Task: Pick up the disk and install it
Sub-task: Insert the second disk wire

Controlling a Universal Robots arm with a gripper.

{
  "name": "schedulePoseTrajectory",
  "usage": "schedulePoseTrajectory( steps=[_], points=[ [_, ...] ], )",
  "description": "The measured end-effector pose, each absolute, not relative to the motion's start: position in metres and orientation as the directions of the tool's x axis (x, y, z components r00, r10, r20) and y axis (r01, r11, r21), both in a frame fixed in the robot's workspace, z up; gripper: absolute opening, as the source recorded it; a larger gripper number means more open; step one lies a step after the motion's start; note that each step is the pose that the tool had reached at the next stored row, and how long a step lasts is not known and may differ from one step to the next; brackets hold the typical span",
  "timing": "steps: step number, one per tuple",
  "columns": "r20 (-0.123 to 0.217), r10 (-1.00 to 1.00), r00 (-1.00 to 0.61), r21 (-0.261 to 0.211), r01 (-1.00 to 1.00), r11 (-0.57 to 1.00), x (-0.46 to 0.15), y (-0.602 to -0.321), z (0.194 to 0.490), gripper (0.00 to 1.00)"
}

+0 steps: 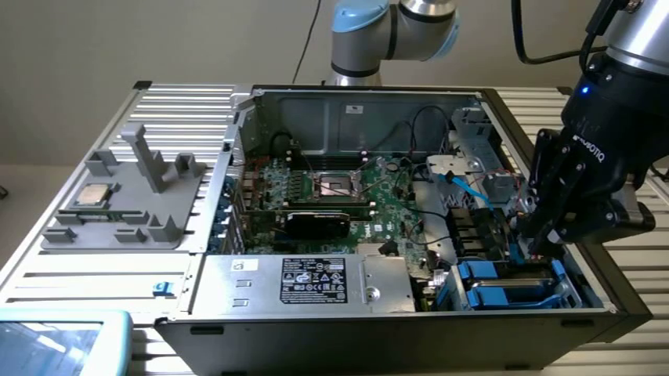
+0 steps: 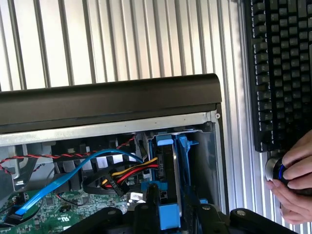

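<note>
Gripper (image 2: 168,214) fingers are closing, empty, near the disk (image 2: 168,165), which stands on edge in the blue drive bay (image 1: 518,283) at the case's (image 1: 418,323) near corner, exterior view's right. Step in hand: seating. Judged requirement: a straight, aligned push down the rails.

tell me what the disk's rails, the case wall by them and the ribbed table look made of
The disk's rails: likely moulded plastic, a uniform, slightly glossy bright blue. The case wall: bare sheet metal, dull silver, with a thin folded edge. The ribbed table: probably aluminium, pale matt grey, with straight extruded-looking slats.
</note>
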State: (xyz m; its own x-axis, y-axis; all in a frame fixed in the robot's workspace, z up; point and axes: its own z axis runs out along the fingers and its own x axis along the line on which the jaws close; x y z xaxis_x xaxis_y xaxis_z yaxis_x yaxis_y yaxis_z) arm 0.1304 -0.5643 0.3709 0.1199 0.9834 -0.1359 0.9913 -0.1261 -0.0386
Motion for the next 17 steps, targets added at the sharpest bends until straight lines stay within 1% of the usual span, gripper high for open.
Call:
schedulePoseTrajectory(
  steps=[1, 2, 3, 5, 12, 17],
  points=[
    [-0.136, 0.983, 0.12, -0.039, 0.991, -0.126, 0.1304, -0.5643, 0.3709, 0.27],
    [-0.136, 0.983, 0.12, -0.039, 0.991, -0.126, 0.1304, -0.5643, 0.3709, 0.21],
    [-0.136, 0.983, 0.12, -0.039, 0.991, -0.126, 0.1304, -0.5643, 0.3709, 0.21],
    [-0.136, 0.983, 0.12, -0.039, 0.991, -0.126, 0.1304, -0.5643, 0.3709, 0.11],
    [-0.136, 0.984, 0.119, -0.039, 0.991, -0.125, 0.1304, -0.5643, 0.3709, 0.11],
    [-0.137, 0.99, 0.037, -0.042, 0.998, -0.043, 0.1304, -0.5643, 0.3704, 0.11]
  ],
)
